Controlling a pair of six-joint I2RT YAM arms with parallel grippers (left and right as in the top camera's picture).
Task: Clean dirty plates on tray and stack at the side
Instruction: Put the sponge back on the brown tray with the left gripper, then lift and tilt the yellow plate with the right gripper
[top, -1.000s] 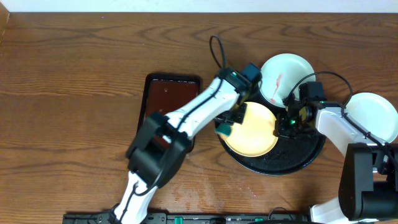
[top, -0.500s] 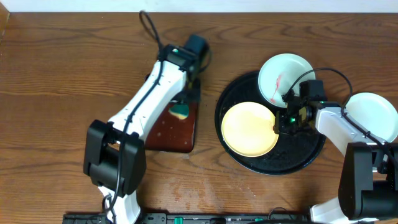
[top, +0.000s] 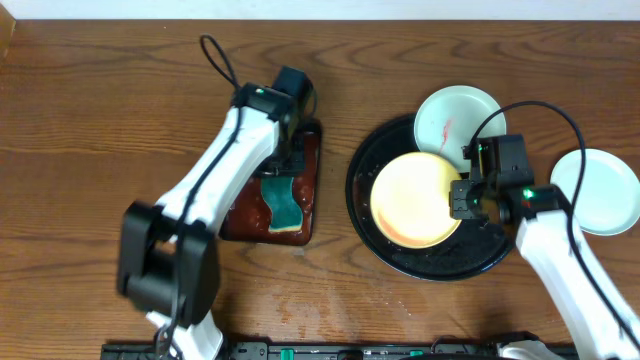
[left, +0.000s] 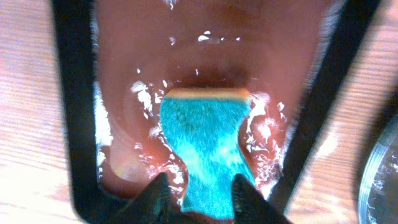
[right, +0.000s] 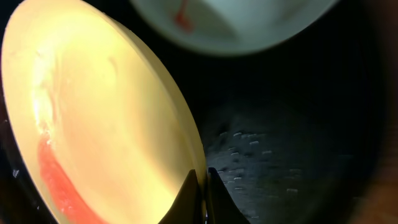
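1. The dark brown wood-grain tabletop (top: 100, 120) bears a large round black glossy tray (top: 440, 262), and held up above it is the pale yellow round plate (top: 415, 200) with a red smear (right: 56, 180).
2. The right gripper (right: 200, 180) is clamped on that plate's rim, right of the tray's centre.
3. Left of the tray, the left gripper (left: 199, 190) is opening its jaws above a teal sponge (left: 205, 137) in a small dark-red rectangular tray (top: 300, 150).
4. Hold the rim steady. The smear likely needs another wipe before stacking on the pale bluish-white plate (top: 600, 190) right of the tray.

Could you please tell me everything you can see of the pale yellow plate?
The pale yellow round shallow plate looks smooth and glossy, with a red smear along one edge. It is held above the large round black glossy tray, and the right gripper is shut on its rim.
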